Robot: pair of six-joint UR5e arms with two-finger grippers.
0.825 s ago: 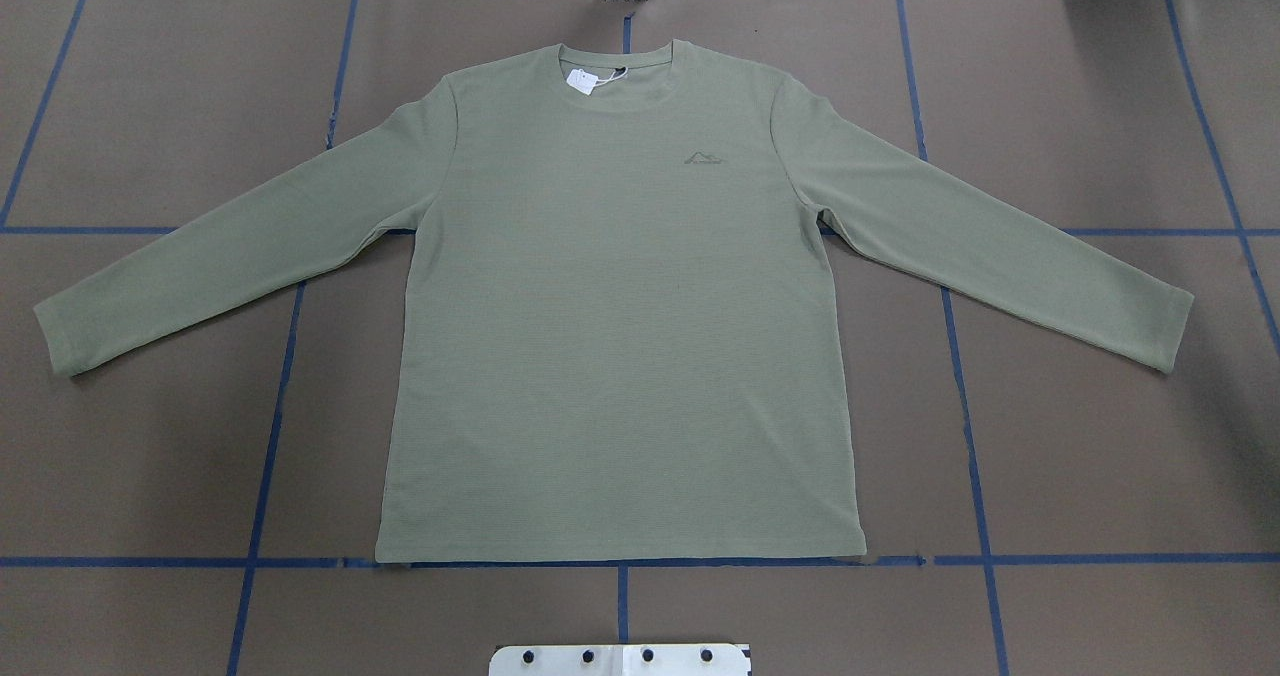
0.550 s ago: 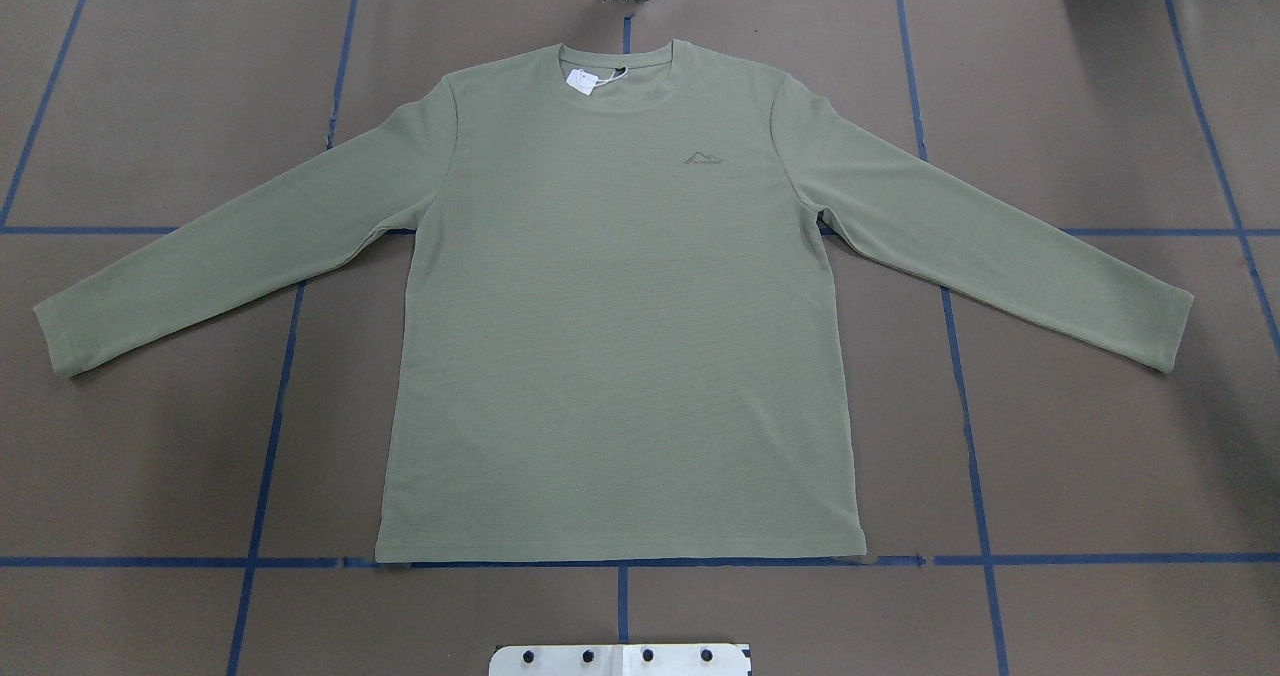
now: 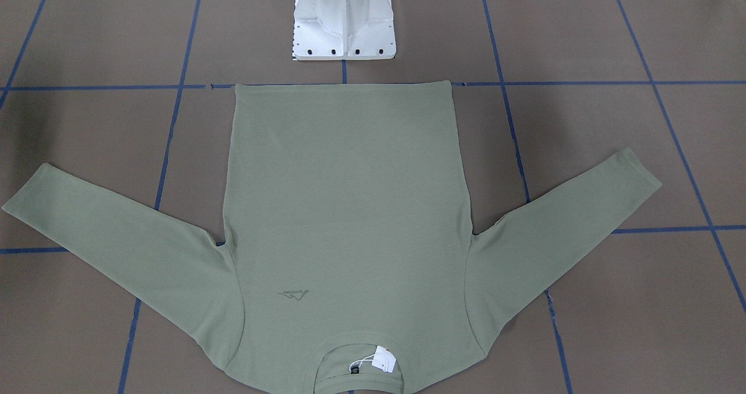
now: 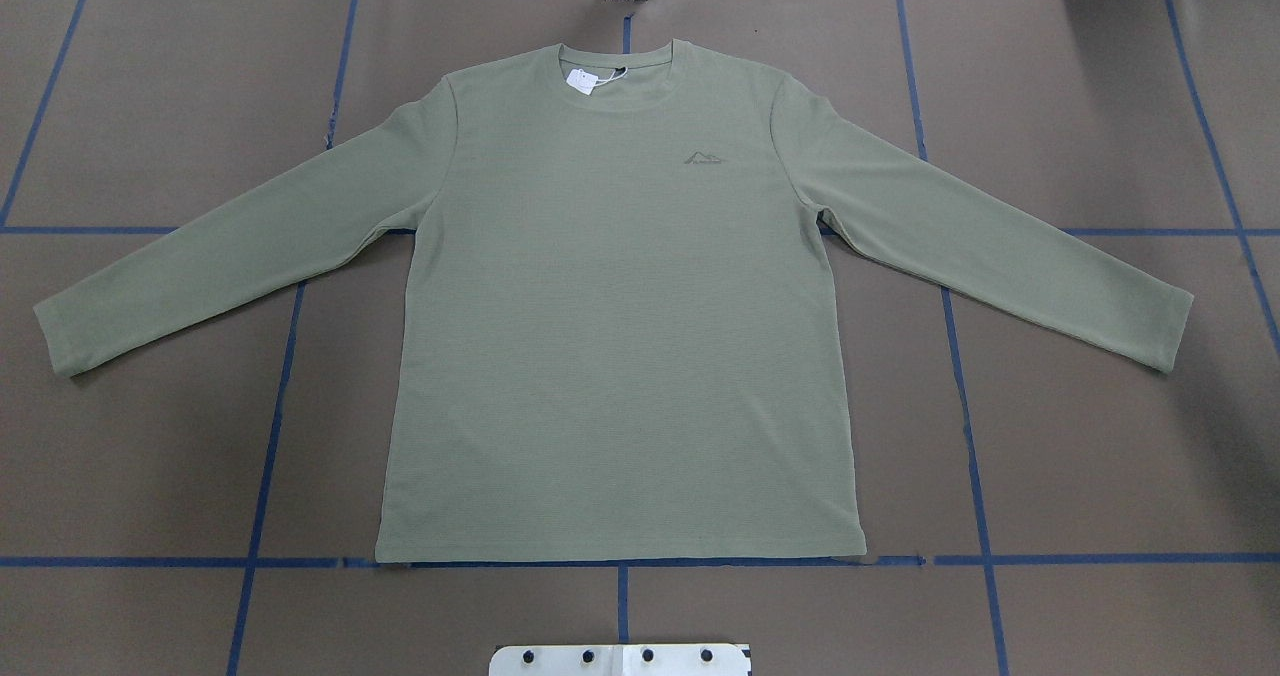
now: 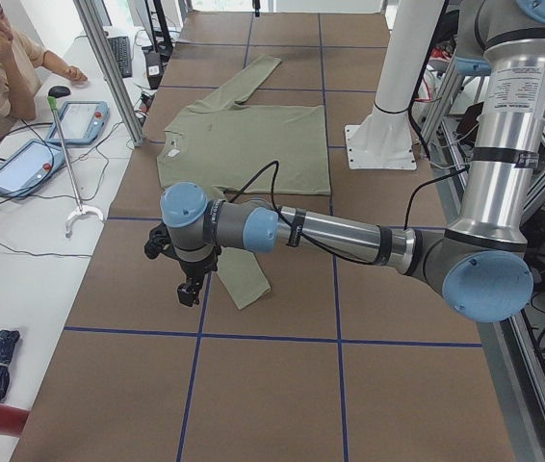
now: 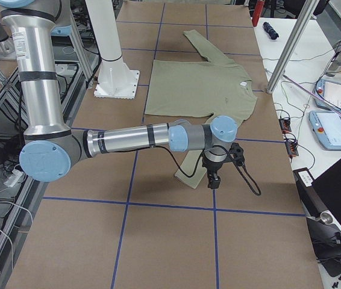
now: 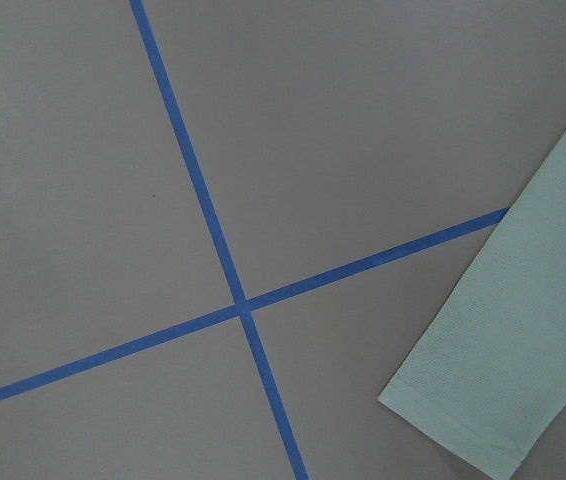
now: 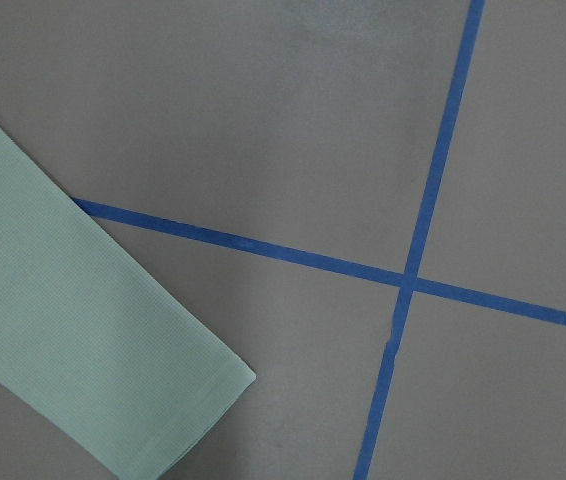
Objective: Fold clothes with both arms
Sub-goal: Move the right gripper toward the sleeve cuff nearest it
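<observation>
Here the sage-green long-sleeved shirt [image 4: 620, 336] lies flat, front up, on the brown table [image 4: 1100, 106], with its sleeves spread out. The left gripper [image 5: 188, 292] hangs near one cuff and the right gripper [image 6: 214, 180] near the other. I cannot tell whether their fingers are spread or pressed together.

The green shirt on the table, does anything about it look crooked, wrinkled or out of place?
Nothing stands out. The shirt lies flat and face up, sleeves spread to both sides, its hem running along a blue tape line. The only extra is a white paper tag lying at the collar.
</observation>
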